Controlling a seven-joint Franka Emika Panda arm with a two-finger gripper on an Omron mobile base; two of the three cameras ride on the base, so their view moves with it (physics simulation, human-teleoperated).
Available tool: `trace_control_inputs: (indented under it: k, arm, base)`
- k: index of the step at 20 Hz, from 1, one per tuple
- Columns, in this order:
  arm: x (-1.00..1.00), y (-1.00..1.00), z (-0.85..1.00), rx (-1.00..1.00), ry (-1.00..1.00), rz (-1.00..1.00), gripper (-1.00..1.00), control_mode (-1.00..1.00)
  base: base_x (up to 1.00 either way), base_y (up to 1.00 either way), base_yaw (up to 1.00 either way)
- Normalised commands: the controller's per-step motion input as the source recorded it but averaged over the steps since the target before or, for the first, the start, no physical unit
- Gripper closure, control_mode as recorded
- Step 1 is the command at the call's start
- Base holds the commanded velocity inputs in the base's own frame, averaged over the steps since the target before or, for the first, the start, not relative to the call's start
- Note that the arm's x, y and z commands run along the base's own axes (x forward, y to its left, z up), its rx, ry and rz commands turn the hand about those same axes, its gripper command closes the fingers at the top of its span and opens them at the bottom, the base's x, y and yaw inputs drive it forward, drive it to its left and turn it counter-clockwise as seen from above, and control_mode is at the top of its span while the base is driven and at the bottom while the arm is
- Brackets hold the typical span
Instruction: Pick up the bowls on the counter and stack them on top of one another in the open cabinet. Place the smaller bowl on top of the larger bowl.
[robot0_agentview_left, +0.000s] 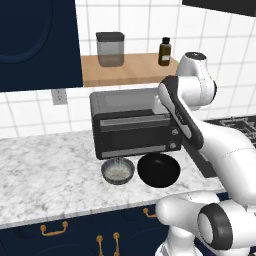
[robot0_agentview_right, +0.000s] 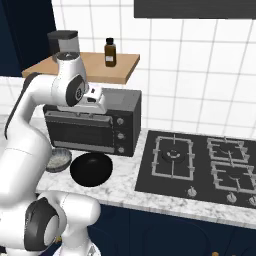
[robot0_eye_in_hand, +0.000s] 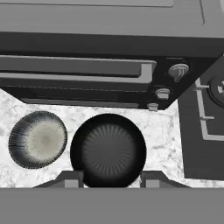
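Bowls sit side by side on the counter (robot0_agentview_left: 45, 170), just in front of the black toaster oven (robot0_agentview_left: 135, 130). Seen from the left base camera, the smaller bowl (robot0_agentview_left: 118, 171) is on the left, grey with a pale speckled inside, and the larger bowl (robot0_agentview_left: 159, 170) is on the right, glossy black and wider. Their rims are very close, perhaps touching; I cannot tell which. Both stand upright on the marbled stone, near its front edge.

In the hand view the gripper (robot0_eye_in_hand: 110, 178) hangs above the larger bowl, looking down into it. Its two dark fingertips (robot0_eye_in_hand: 70, 178) show at the bottom, one at each side of the black bowl's near rim. The jaws are parted with only air between them; nothing is held and they touch neither bowl. In that view the smaller bowl lies off to the left of the fingers.

Higher up, behind the toaster oven, the open cabinet (robot0_agentview_left: 137, 67) is a tan wooden shelf against white tiles. On it stand a clear jar with a dark lid (robot0_agentview_left: 110, 49) on the left and a small brown bottle (robot0_agentview_left: 164, 52) on the right, well apart. Right of the toaster oven, the black stove top (robot0_agentview_right: 200, 167) is set into the counter.
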Motion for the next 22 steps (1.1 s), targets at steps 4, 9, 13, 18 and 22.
trace_control_inputs:
  k: [4, 9, 13, 18, 22]
  arm:
    - [-0.2, 0.59, 0.0, -0.23, -0.07, 0.0, -1.0, -1.0]
    - [-0.56, 1.0, -0.08, -0.37, -0.17, 0.02, -1.0, -1.0]
    - [-0.74, 1.0, -0.29, -0.23, -0.09, 0.1, -1.0, -1.0]
    - [-0.57, 1.0, -0.65, -0.13, 0.04, 0.22, -1.0, -1.0]
    - [0.14, 0.89, -0.84, -0.09, 0.25, 0.19, -1.0, -1.0]
  base:
    - [0.0, 0.0, 0.0]
    - [0.0, 0.0, 0.0]
    - [0.0, 0.0, 0.0]
    - [0.0, 0.0, 0.0]
    - [0.0, 0.0, 0.0]
